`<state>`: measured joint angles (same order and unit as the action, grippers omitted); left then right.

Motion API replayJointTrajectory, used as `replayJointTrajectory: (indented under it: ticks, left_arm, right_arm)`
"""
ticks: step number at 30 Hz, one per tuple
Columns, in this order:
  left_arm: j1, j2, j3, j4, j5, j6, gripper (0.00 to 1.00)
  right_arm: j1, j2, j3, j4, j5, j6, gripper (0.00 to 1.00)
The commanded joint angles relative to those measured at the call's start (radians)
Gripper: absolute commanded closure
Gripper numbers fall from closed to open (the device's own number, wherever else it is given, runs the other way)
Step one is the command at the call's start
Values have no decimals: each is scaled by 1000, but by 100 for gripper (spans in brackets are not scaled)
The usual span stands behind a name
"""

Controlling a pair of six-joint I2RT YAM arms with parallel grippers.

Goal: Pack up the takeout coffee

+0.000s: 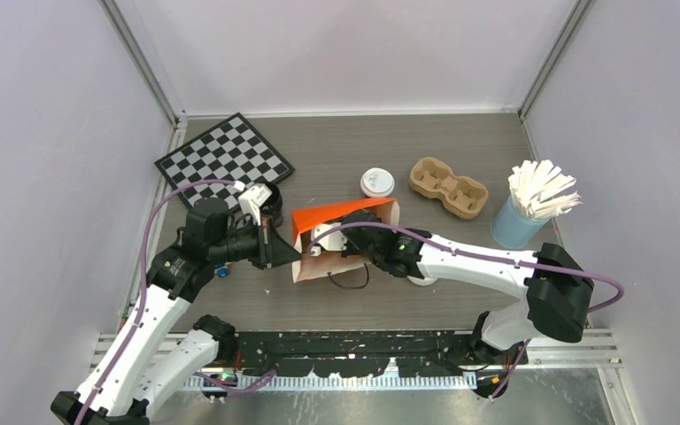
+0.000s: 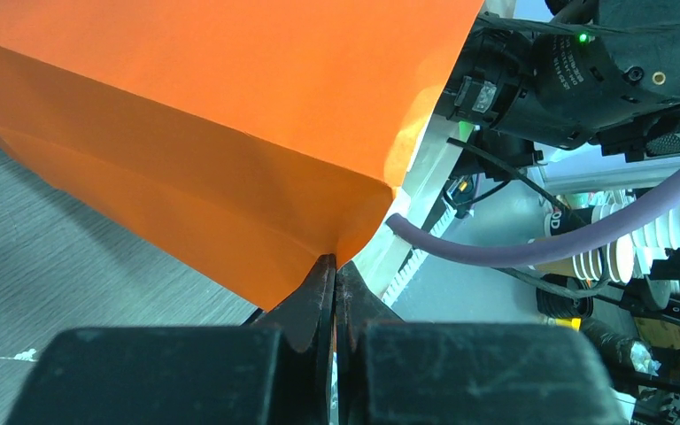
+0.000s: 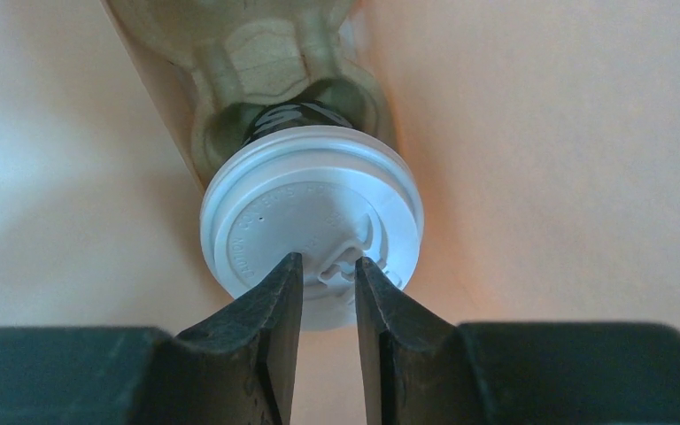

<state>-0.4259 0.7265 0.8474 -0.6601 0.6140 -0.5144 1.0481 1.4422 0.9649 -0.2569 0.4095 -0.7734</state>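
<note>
The orange bag (image 1: 347, 213) stands upright in the middle of the table, mouth up. My left gripper (image 2: 334, 266) is shut on the bag's folded edge (image 2: 354, 232) and holds it up; in the top view it sits at the bag's left corner (image 1: 296, 255). My right gripper (image 3: 329, 263) reaches inside the bag. There the takeout coffee (image 3: 310, 208), white sip lid facing the camera, sits in a socket of a brown pulp carrier (image 3: 261, 62). The fingertips pinch the lid's raised sip ridge from both sides. In the top view the bag hides the cup.
A chessboard (image 1: 223, 159) lies at the back left. Behind the bag are a round white lid (image 1: 377, 182) and a second pulp carrier (image 1: 448, 187). A blue cup of white sticks (image 1: 524, 212) stands at the right. A black cable loops below the bag (image 1: 350, 283).
</note>
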Motion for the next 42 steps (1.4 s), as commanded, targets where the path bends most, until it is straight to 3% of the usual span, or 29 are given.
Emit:
replayJointTrajectory:
  ticks: [1, 13, 26, 42]
  left_arm:
    - [1, -9, 4, 47, 38, 1, 100]
    - [1, -10, 5, 45, 36, 4, 100]
    - [1, -8, 25, 10, -22, -1, 100]
    - [1, 27, 92, -57, -43, -39, 100]
  right_arm:
    - [-17, 3, 0, 43, 36, 27, 67]
    - [-21, 8, 30, 28, 40, 29, 67]
    - [-14, -180, 64, -178, -94, 96, 63]
    - [58, -207, 318, -384, -275, 200, 58]
